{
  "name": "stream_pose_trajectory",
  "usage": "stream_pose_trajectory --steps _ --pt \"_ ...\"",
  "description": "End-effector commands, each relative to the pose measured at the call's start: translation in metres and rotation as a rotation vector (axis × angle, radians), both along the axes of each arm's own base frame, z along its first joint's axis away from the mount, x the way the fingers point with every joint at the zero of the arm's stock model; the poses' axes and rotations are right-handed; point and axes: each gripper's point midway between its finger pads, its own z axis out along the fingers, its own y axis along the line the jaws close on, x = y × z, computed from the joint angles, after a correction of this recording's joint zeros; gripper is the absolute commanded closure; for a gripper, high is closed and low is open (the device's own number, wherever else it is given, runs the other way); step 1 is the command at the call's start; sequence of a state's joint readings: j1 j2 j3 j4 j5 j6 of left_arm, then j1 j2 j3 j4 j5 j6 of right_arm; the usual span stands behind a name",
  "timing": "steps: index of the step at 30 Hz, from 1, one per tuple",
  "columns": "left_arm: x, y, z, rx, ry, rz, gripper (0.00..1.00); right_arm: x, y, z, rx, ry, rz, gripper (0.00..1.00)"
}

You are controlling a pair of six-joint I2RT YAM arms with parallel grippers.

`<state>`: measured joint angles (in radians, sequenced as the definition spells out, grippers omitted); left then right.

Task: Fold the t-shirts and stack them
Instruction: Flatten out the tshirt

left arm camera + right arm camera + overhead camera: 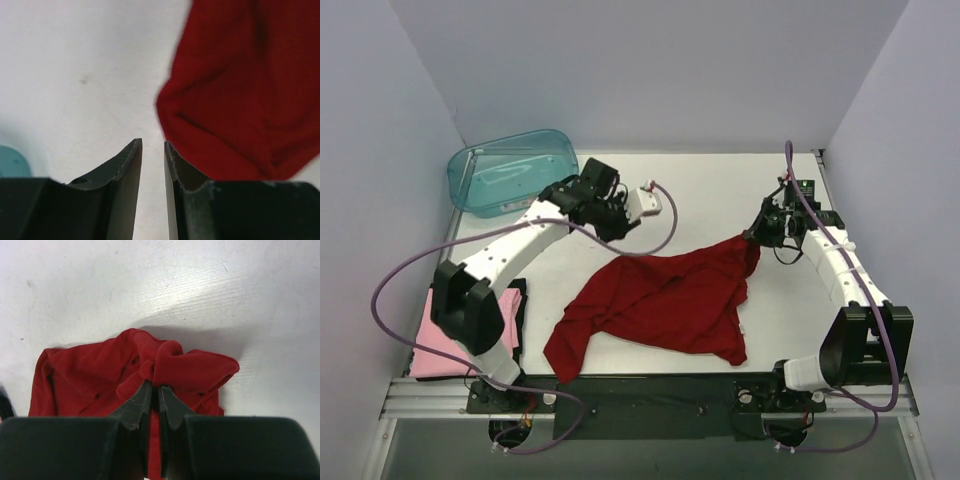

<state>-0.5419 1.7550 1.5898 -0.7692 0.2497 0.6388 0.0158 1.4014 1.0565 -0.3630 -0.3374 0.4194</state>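
Clamping the bunched dark red t-shirt [100, 372], right claw [156, 387] should pull taut while the narrow, empty left claw [152, 145] grips ahead-right.

Shows a white table [720, 190] with a matte top, closed in on three sides. Is bounded by a plain pale lavender back wall [650, 70], a left wall [370, 150] and a right wall [920, 150], all bare. Carries a silver metal rail [420, 400] along the near edge. Looks softly and evenly lit, with only faint grey shadows. Has small dark specks and fine scratches on the top in the wrist views.
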Motion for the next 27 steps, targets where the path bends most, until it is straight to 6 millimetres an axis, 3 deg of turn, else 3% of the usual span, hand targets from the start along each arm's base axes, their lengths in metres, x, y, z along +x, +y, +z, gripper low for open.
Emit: stream_pose_trajectory --steps 1,2,4,7,9,12,17,20,23,25,27 --pt "-0.112 -0.005 -0.014 0.005 0.207 -0.197 0.67 0.006 -0.006 0.016 -0.016 -0.070 -0.007 1.00" --pt "-0.128 0.003 -0.034 0.041 0.258 -0.205 0.66 0.005 -0.007 0.017 -0.019 -0.072 -0.005 1.00" --pt "-0.138 0.012 -0.053 0.072 0.266 -0.204 0.67 0.001 -0.007 0.011 -0.020 -0.059 -0.003 1.00" --pt "-0.131 0.029 -0.071 0.145 0.218 -0.162 0.62 -0.003 -0.006 0.007 -0.017 -0.048 -0.003 1.00" --pt "-0.123 0.040 -0.082 0.196 0.187 -0.132 0.51 -0.005 -0.006 0.006 -0.017 -0.046 -0.001 1.00" --pt "-0.114 0.047 -0.093 0.217 0.173 -0.099 0.48 -0.006 -0.006 0.006 -0.018 -0.047 0.001 1.00" --pt "-0.132 0.044 -0.110 0.183 0.292 -0.148 0.45 -0.006 -0.007 0.009 -0.021 -0.058 0.000 1.00" --pt "-0.144 0.029 -0.107 0.109 0.363 -0.184 0.43 -0.006 -0.016 0.009 -0.025 -0.055 -0.026 1.00" --pt "-0.157 0.014 -0.087 0.022 0.398 -0.264 0.39 -0.007 -0.017 0.011 -0.031 -0.058 -0.020 1.00" --pt "-0.164 0.011 -0.079 -0.012 0.409 -0.301 0.37 -0.007 -0.018 0.012 -0.034 -0.057 -0.019 1.00" --pt "-0.160 0.014 -0.086 0.012 0.388 -0.289 0.36 -0.006 -0.019 0.013 -0.034 -0.060 -0.021 1.00"
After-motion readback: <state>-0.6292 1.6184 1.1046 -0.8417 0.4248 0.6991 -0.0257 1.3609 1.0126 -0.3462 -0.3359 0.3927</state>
